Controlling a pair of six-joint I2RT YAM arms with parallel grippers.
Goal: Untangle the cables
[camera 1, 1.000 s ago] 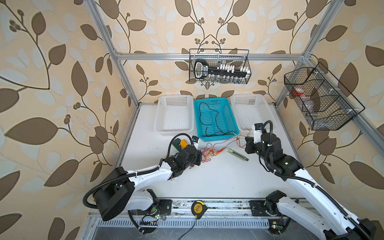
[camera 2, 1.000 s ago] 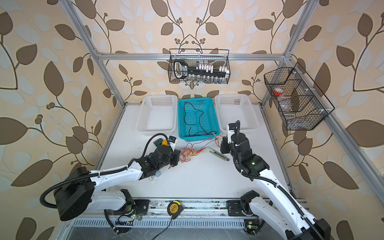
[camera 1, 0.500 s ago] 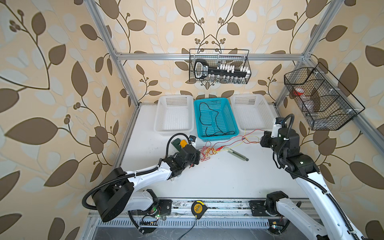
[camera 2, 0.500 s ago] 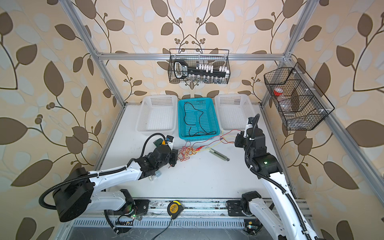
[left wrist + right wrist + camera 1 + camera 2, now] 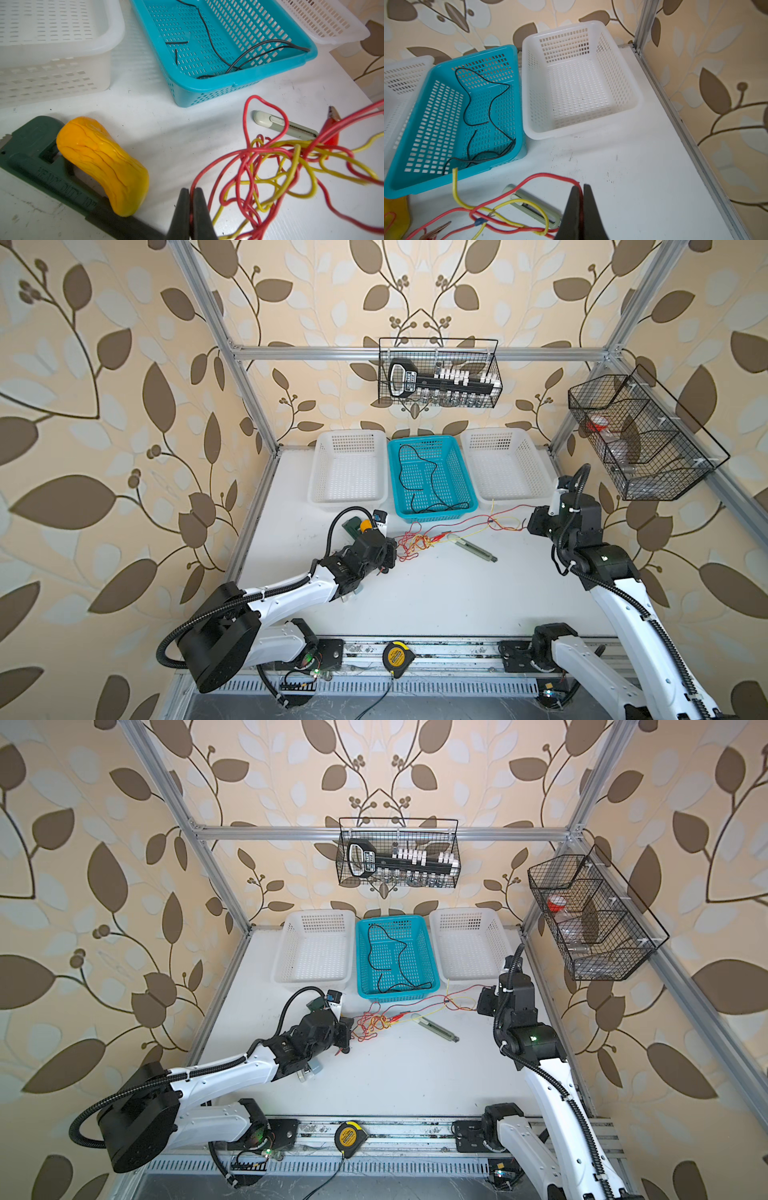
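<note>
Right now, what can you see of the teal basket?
The teal basket is a rectangular plastic tray, slotted walls and floor, solid rim, upright at the back of the table between two white baskets, close beside both. A thin black cable lies in loose loops inside. Just in front lie red and yellow cables; contact unclear.

A red strand (image 5: 548,174) ends clamped in the right tool (image 5: 581,187). It runs with yellow lengths to the red and yellow cables (image 5: 415,541), loosely knotted beside the left tool (image 5: 190,190), which also pinches a red strand. The black cable (image 5: 490,110) curls well beyond both.
</note>
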